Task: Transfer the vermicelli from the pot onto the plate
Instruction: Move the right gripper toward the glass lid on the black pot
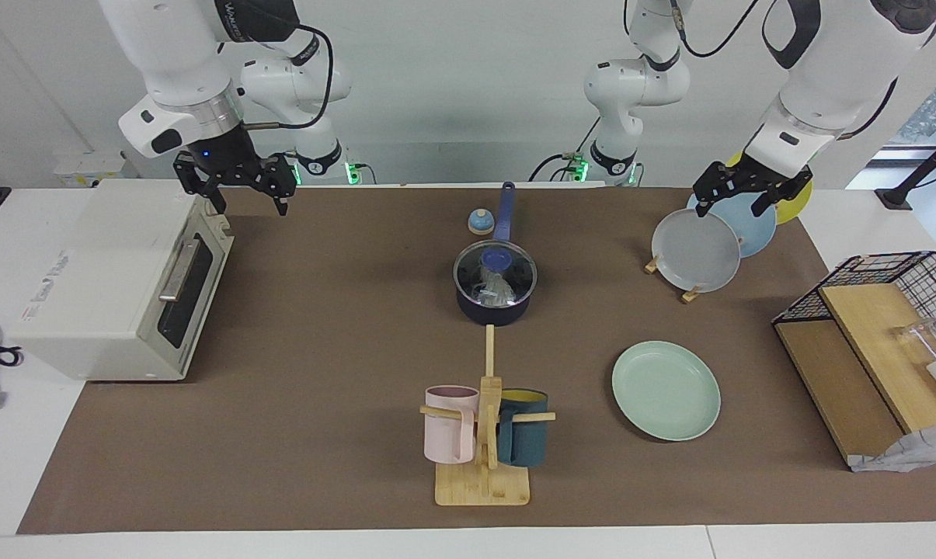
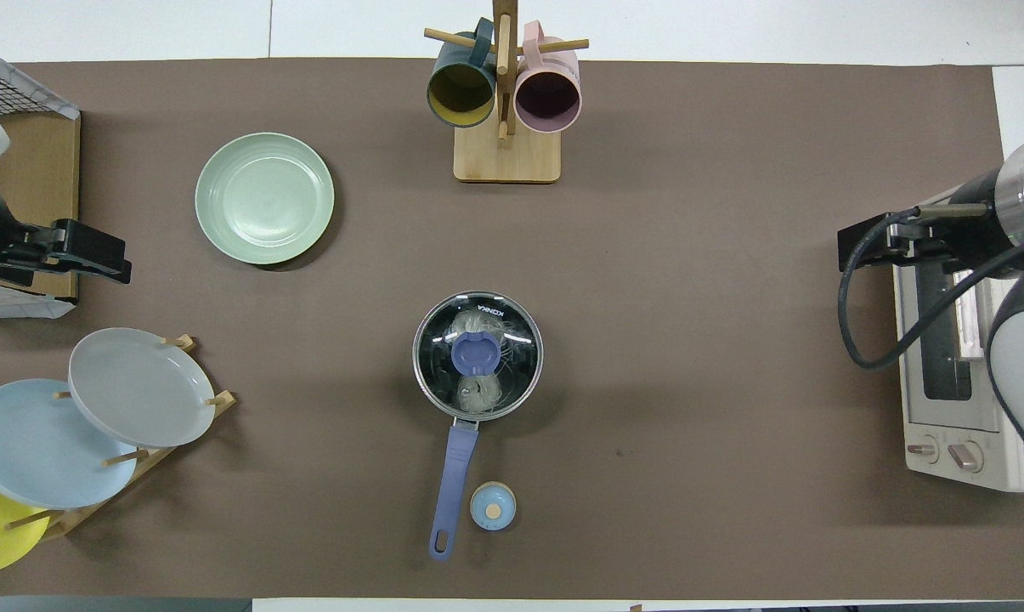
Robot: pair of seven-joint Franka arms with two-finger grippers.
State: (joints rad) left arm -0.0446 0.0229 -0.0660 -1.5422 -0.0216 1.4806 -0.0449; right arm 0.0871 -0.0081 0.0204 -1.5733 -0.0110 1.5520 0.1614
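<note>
Soft, light vermicelli [image 1: 497, 289] in the lidded pot [image 1: 492, 304] likely needs a gentle mid-bundle pinch; left gripper [image 1: 739, 192] and right gripper [image 1: 244, 189] hang open.

Both views are bright and evenly lit from overhead, with soft, faint shadows. In the overhead view the plate [image 2: 264, 198] casts a thin dark crescent toward five o'clock. The pot [image 2: 478, 355] has a glass lid [image 1: 495, 272] that shows pale reflections. Focus is sharp throughout; the table's [image 2: 690, 340] edges bow slightly near the frame borders.
</note>
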